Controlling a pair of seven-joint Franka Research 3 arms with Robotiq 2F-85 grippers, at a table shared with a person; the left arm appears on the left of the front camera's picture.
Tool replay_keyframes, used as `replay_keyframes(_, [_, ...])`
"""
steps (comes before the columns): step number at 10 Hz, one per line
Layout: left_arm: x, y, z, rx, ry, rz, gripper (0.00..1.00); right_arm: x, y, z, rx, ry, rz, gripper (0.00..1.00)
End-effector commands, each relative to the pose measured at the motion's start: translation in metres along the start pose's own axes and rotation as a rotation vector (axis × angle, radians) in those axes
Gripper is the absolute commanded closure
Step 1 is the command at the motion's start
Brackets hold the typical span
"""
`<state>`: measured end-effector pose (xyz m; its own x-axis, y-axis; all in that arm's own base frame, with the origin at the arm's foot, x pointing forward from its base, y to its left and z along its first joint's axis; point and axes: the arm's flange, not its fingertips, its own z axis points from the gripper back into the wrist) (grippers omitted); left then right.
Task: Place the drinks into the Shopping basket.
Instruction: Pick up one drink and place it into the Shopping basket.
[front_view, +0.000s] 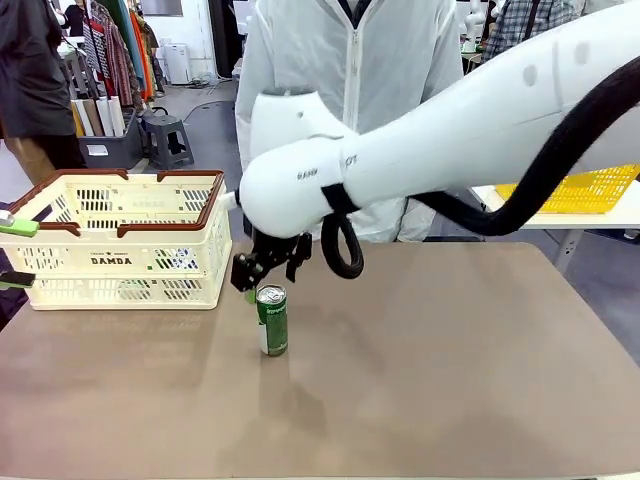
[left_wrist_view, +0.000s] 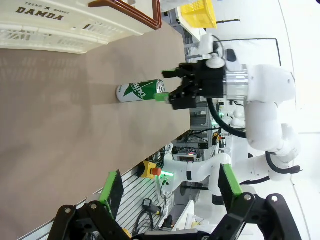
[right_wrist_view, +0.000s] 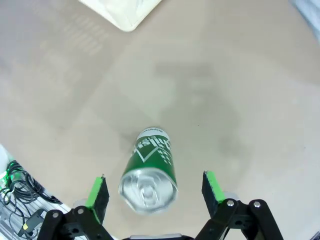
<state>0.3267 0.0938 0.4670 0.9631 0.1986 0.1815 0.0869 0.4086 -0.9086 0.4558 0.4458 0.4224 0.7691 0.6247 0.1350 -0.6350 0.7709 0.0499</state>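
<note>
While the right gripper (right_wrist_view: 155, 192) hangs above the upright green can (front_view: 271, 319) on the tabletop (front_view: 430, 370), right of the Shopping basket (front_view: 120, 240), its jaws stand wide apart, holding nothing. Off-centre closing could topple the can. Left gripper (left_wrist_view: 167, 192) jaws: wide, empty.

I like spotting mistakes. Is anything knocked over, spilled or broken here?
Nothing stands out. The slim green metal can stands upright on the brown table, dry and undented, beside the cream slotted plastic basket. The right gripper hangs open above it.
</note>
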Motion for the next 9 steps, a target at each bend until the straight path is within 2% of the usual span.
replay_keyframes(1, [0.0, -0.003, 0.0, -0.014, -0.013, 0.007, 0.0, -0.027, -0.022, 0.054, 0.027, -0.042, -0.008, 0.0])
replay_keyframes(2, [0.0, -0.003, 0.0, -0.014, -0.013, 0.007, 0.0, -0.041, -0.042, 0.089, 0.06, -0.07, -0.039, 0.0])
replay_keyframes(3, [0.0, -0.003, 0.0, -0.014, -0.013, 0.007, 0.0, -0.064, -0.082, 0.124, 0.14, -0.063, -0.088, 0.0])
replay_keyframes(5, [0.0, -0.003, 0.0, -0.014, -0.013, 0.007, 0.0, -0.127, -0.189, 0.158, 0.279, -0.085, -0.297, 0.0])
replay_keyframes(7, [0.0, -0.003, 0.0, -0.014, -0.013, 0.007, 0.0, -0.216, -0.292, 0.157, 0.447, -0.152, -0.543, 0.0])
replay_keyframes(9, [0.0, -0.003, 0.0, -0.014, -0.013, 0.007, 0.0, -0.317, -0.382, 0.14, 0.688, -0.269, -0.723, 0.0])
